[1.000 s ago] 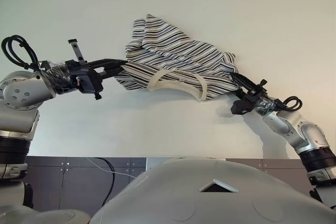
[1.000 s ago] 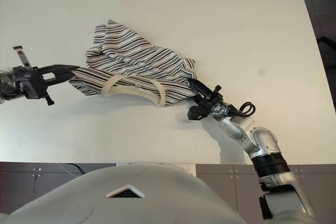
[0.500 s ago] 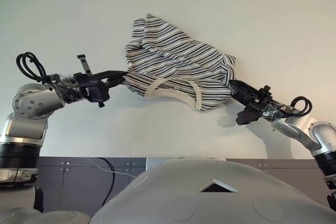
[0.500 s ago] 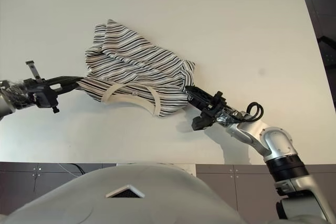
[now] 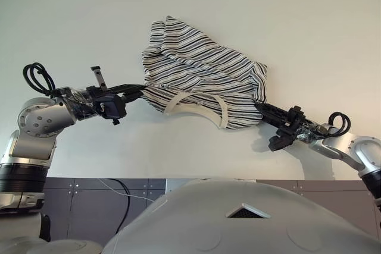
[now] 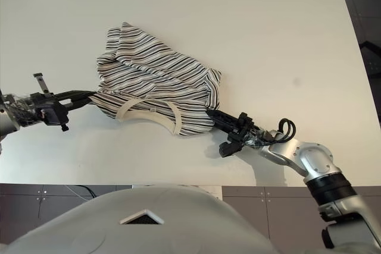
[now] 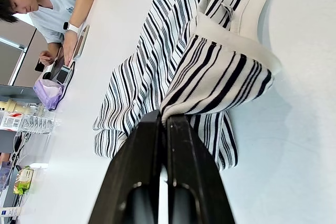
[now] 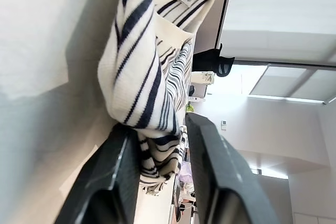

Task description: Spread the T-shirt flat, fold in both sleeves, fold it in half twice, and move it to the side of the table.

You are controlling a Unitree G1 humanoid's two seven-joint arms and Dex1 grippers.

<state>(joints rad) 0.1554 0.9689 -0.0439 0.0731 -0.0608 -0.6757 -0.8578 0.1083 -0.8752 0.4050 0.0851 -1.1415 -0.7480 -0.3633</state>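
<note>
L pincer (image 7: 166, 119): shut tight on a striped edge of the T-shirt (image 5: 202, 72), prob. as anchor for pulling the cloth out. R pincer (image 8: 160, 121): fingers parted, shirt corner lying loose between, not pinched. T-shirt: bunched heap, mid desk (image 5: 297, 22), not yet flat. Pincers at opp. ends, apparently to stretch it.

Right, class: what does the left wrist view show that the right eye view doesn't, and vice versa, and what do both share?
Left wrist view: the left end effector close up, clamped shut on a fold of the black-and-white striped T-shirt, and a purple bag in the background. Right eye view: the shirt's whole crumpled outline, with the right end effector at its opposite edge. Both share the shirt, its cream ribbed collar, the left end effector and the white table.
</note>
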